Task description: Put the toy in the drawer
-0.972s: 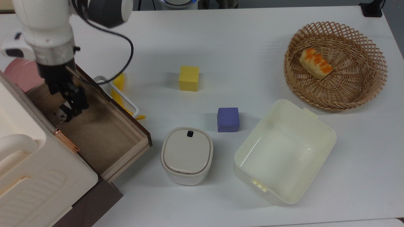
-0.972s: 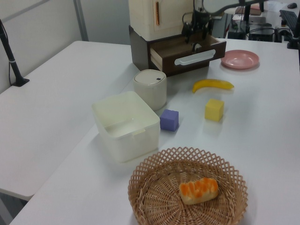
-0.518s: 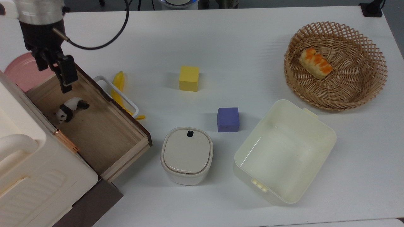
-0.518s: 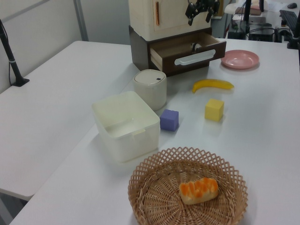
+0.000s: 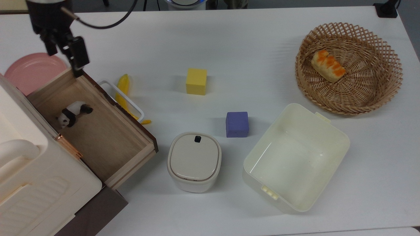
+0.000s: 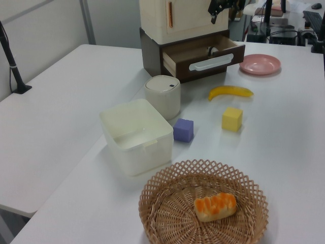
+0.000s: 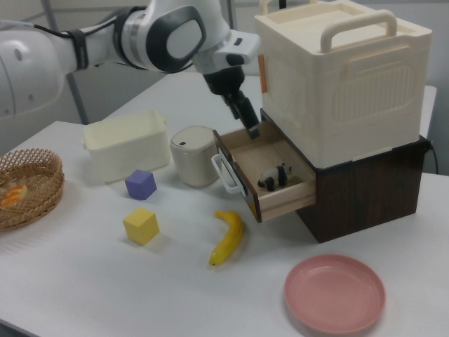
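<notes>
Toy in the drawer, pincer released above it

We find the toy (image 5: 73,113) standing on the floor of the open drawer (image 5: 108,137), near its back, while the gripper (image 5: 64,49) hangs empty with fingers spread above the drawer's front corner. We judge the panda light, rigid and smooth (best pinched across its trunk, should it need moving). In the left view the drawer's wall hides most of it; its legs are hard to make out.
</notes>
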